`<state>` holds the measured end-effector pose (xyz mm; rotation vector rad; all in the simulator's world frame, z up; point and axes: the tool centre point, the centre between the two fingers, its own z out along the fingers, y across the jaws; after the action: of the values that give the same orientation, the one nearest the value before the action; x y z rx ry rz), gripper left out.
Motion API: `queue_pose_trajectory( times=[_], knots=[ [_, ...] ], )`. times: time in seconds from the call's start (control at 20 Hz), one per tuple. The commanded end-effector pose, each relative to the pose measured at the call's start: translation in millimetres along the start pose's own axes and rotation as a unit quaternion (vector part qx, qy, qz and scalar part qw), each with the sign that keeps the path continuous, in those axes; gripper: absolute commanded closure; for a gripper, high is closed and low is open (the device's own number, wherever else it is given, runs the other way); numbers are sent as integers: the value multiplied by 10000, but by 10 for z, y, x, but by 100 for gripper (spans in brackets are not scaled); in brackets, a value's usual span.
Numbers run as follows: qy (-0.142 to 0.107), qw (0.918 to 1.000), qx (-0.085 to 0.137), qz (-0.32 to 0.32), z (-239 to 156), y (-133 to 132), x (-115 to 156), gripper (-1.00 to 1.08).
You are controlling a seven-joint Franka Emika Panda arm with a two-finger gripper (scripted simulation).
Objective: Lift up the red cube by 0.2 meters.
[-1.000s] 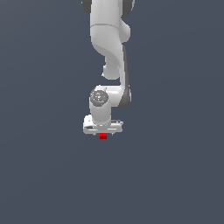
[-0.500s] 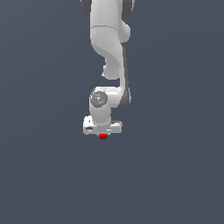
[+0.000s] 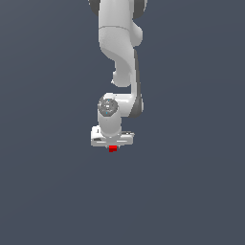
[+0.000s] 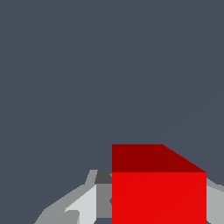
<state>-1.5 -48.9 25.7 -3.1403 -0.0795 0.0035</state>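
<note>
The red cube (image 3: pixel 112 149) shows as a tiny bright red block directly under the white hand of my gripper (image 3: pixel 112 145) in the exterior view. In the wrist view the red cube (image 4: pixel 158 197) fills the space between my grey fingers (image 4: pixel 85 205), with its darker red shaded side (image 4: pixel 148 158) showing above the bright red one. The jaws stand close against both sides of the cube. My gripper (image 4: pixel 158 212) is shut on it. The fingertips are mostly hidden by the cube and the hand.
The white arm (image 3: pixel 119 52) reaches down from the top of the exterior view. A plain dark grey-blue floor (image 3: pixel 191 191) lies all around. No other objects show.
</note>
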Motion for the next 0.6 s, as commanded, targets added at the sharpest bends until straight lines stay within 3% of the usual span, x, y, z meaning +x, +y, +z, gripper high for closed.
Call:
queue_pose_trajectory(
  times=[0.0, 0.55],
  knots=[
    [8, 10000, -1, 0, -81, 0, 3, 108],
    [8, 10000, -1, 0, -892, -3, -17, 108]
  ],
)
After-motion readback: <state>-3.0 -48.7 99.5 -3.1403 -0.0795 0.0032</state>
